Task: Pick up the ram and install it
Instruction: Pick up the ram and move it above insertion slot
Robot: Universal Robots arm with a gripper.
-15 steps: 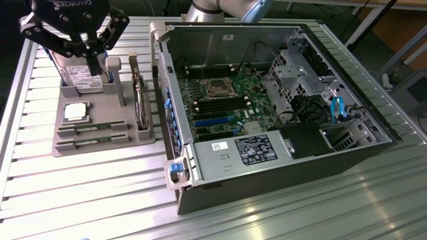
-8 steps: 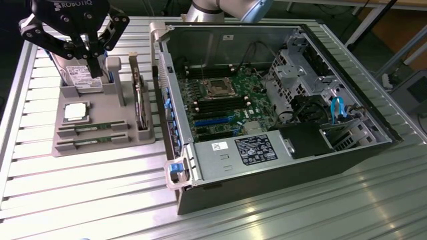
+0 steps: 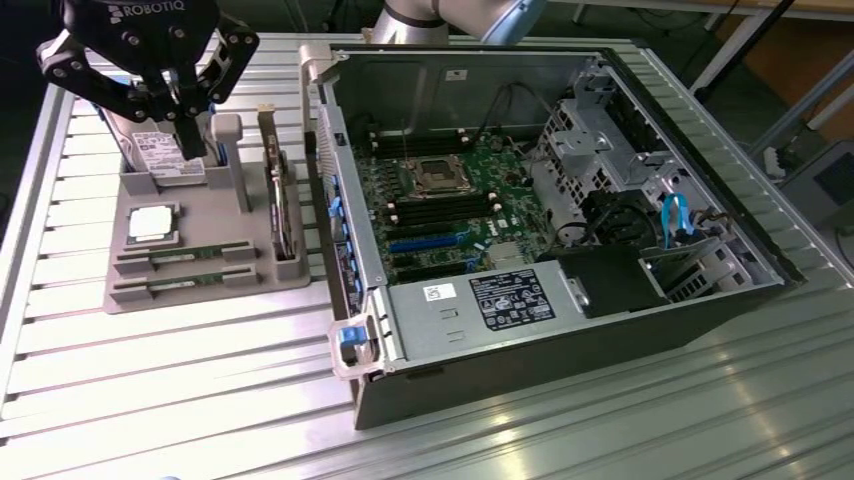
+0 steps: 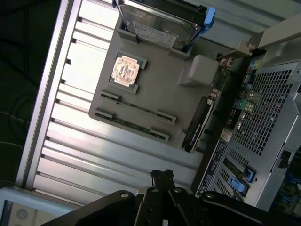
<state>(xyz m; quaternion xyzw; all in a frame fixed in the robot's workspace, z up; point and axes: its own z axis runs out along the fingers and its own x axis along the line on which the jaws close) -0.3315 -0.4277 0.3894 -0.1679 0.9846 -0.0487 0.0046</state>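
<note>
Glare-streaked ribbed silver aluminium table (image 3: 160,400). On it, grey plastic tray (image 3: 214,225). In tray's near slots, two long thin green ram sticks (image 3: 180,283). Above tray's far end, black two-finger gripper (image 3: 191,135), closed, holding nothing. Beside tray, open black computer case (image 3: 427,395). Beyond tray, dim room (image 3: 16,130).

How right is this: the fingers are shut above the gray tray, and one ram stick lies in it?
Wrong on the count: two ram sticks lie in the gray tray, side by side, as the exterior view shows. The fingers are indeed shut above it.
</note>
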